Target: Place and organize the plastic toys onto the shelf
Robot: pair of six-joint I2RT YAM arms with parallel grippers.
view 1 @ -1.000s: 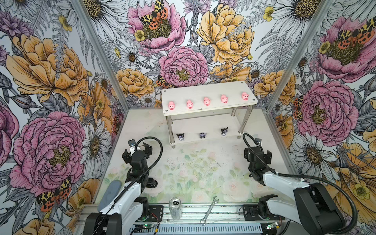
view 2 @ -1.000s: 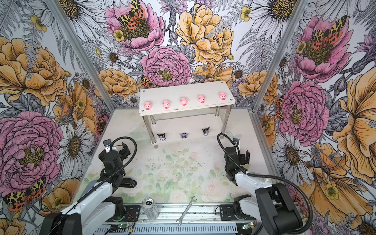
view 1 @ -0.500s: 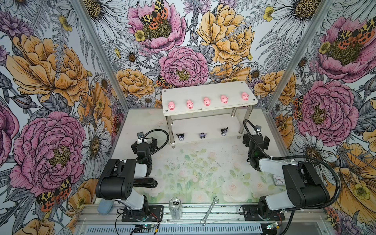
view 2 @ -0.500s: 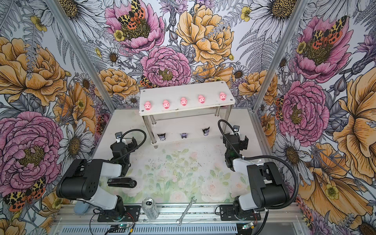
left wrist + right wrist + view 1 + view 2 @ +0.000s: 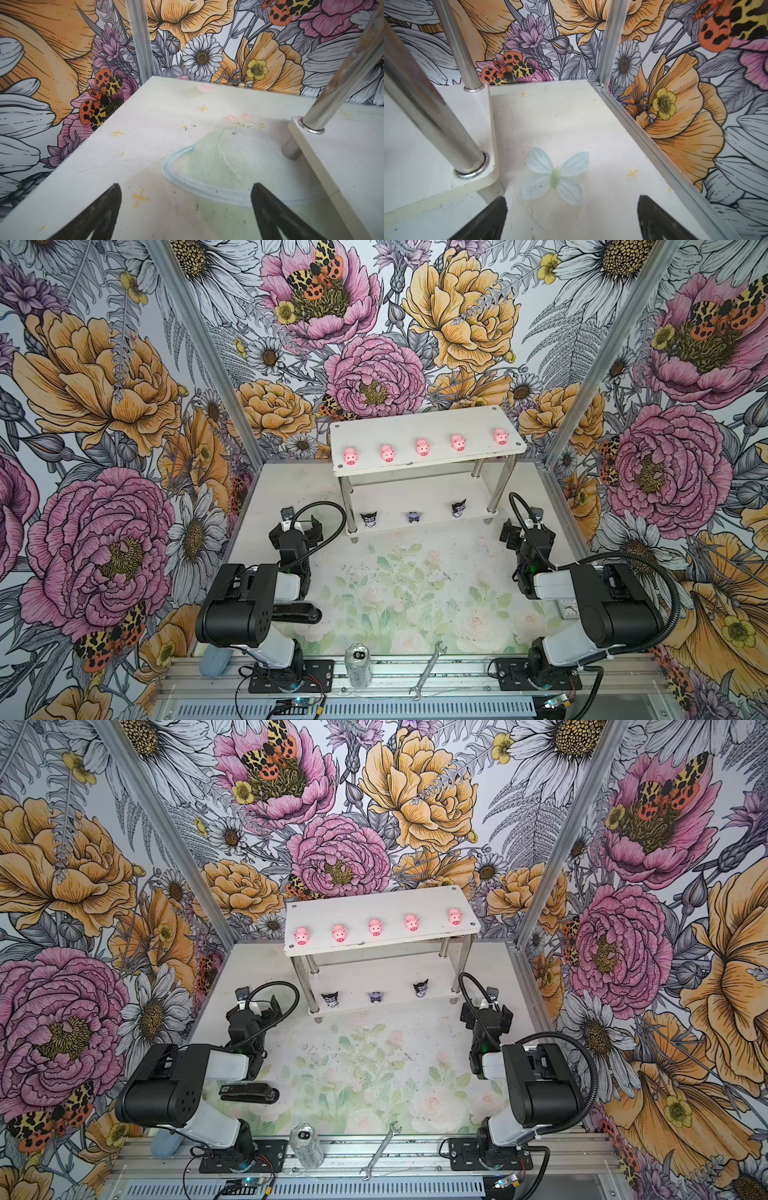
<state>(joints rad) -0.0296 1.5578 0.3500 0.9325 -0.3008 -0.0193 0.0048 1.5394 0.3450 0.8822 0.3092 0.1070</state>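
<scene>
Floral wallpaper (image 5: 104, 377) of pink and orange blooms walls three sides of a pale, faintly flower-printed tabletop (image 5: 399, 585) flecked with dark specks, with the white shelf (image 5: 428, 425) at its far edge. Five pink pigs (image 5: 422, 446) sit in a row on the shelf's top tier and three dark figurines (image 5: 413, 516) line its lower tier. The left gripper (image 5: 185, 187) hangs off the shelf's left end and the right gripper (image 5: 571, 199) off its right end, both with jaws spread and empty; a clear can (image 5: 358, 664) and a wrench (image 5: 428, 670) rest well in front of the shelf.
</scene>
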